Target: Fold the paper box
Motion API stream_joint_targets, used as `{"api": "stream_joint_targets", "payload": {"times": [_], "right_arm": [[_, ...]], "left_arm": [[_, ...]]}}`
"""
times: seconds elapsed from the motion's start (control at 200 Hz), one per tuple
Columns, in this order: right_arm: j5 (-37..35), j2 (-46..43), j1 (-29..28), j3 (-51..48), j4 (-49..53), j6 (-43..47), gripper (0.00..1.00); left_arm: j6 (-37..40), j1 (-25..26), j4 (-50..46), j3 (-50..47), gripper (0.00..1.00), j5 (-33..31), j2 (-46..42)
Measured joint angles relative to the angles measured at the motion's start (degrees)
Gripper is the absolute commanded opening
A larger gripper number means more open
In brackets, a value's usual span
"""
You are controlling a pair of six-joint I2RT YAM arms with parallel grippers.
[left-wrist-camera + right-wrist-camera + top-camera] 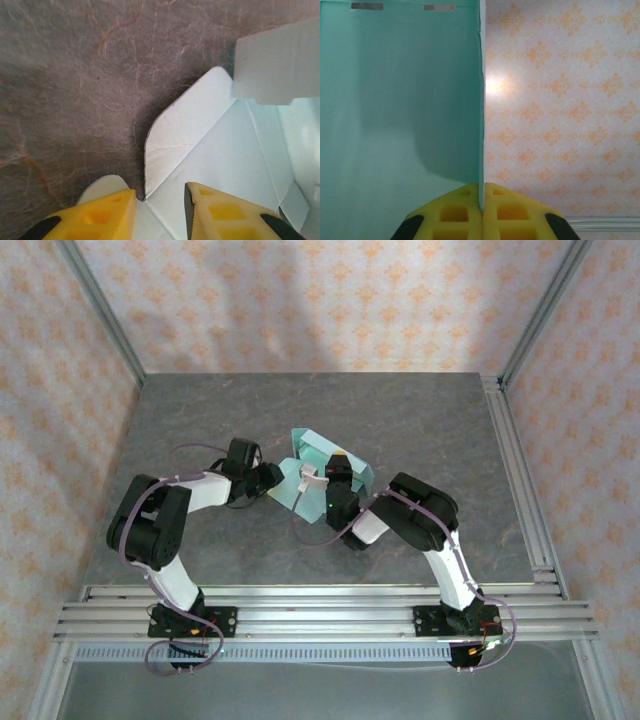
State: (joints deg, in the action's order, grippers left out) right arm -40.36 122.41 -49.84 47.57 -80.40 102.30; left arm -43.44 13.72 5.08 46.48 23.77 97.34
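One paper box, right fingers pinching, left fingers apart

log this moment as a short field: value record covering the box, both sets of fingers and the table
object: paper box, pale mint card, partly folded, some panels raised
surface: grey marbled table
right fingers: shut on the edge of an upright panel
left fingers: apart, straddling a crease beside a rounded flap
task status: box not yet closed, inside open to view
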Motion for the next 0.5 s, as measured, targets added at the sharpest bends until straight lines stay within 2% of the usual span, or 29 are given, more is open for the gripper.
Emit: {"api": "stream_joint_targets", "payload": {"times": [0.245,0.5], "right_arm": [[-0.1,0.0,0.0,-0.2,-0.2,0.0,0.0],[-0.2,0.0,0.0,-0.2,-0.2,-0.1,0.0]], "left_arm": [[4.0,-6.2,-4.3,8.8,0.48,-0.3,-0.3],[7.1,-7.8,-6.4,26.8,0.48,0.5,14.4]]}}
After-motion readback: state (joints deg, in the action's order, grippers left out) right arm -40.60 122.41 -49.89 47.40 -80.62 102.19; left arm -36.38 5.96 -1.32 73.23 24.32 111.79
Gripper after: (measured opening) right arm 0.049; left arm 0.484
